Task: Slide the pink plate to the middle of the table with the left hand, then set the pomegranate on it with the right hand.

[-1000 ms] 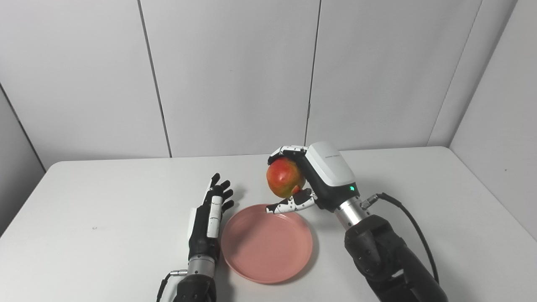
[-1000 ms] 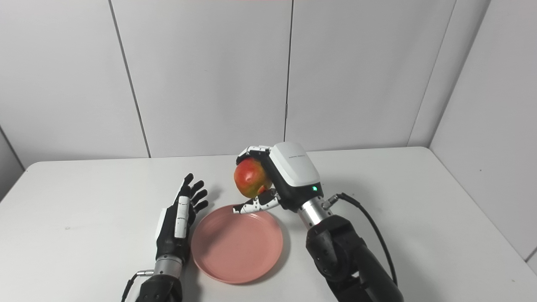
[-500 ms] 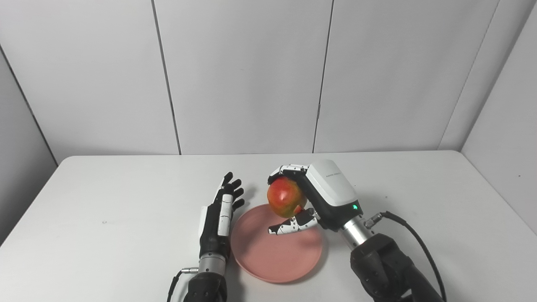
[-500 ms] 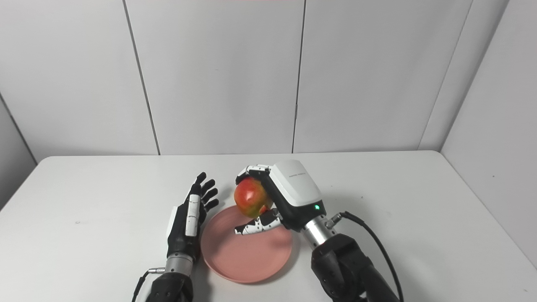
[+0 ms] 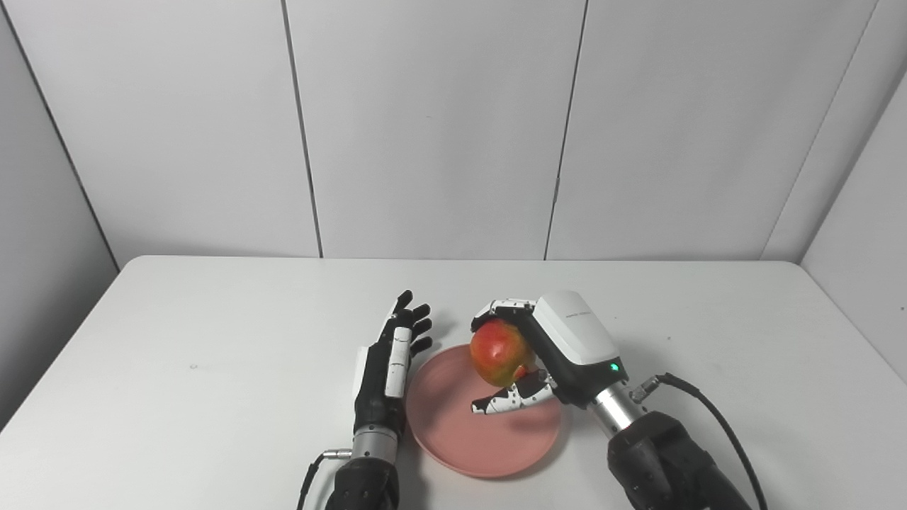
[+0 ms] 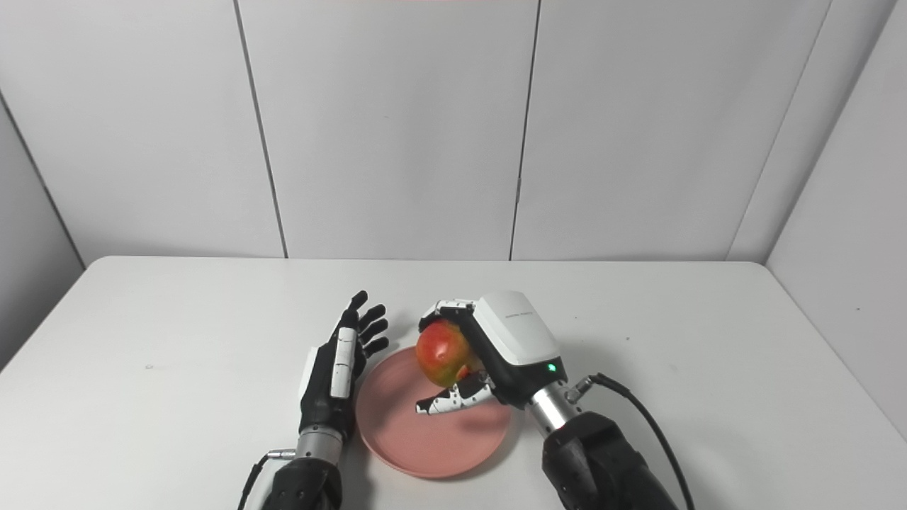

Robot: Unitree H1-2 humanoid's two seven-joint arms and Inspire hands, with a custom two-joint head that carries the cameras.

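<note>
Here, through my left eye, my right hand [image 5: 549,354] is clamped on the pomegranate [image 5: 501,352], its white-tipped fingers [image 5: 504,309] curled over the top of the fruit and the thumb stretched out underneath. The fruit is red with a yellow-green patch low down, and I hold it above the far part of the pink plate [image 5: 460,439], clear of the plate's surface. The plate lies flat on the white table [image 5: 212,368], close to my edge and about midway across. My left hand [image 5: 388,372] stands on its edge just beside the plate's left rim, palm turned toward the plate, holding nothing, its dark fingers [image 5: 414,322] straight and spread, pointing away from me. I cannot tell whether the hand touches the rim. A black cable [image 5: 716,425] loops out from my right wrist.

Through my right eye the same things sit a little further left. The pomegranate [image 6: 443,352] is again gripped in my right hand [image 6: 496,354], hanging over the back half of the pink plate [image 6: 411,439], and a shadow falls on the plate beneath the thumb. A small green light glows on the black part of that hand by the wrist. My left hand [image 6: 336,375] is upright at the plate's left side, fingers [image 6: 368,315] apart and empty. The table [image 6: 177,354] runs back to grey wall panels.
</note>
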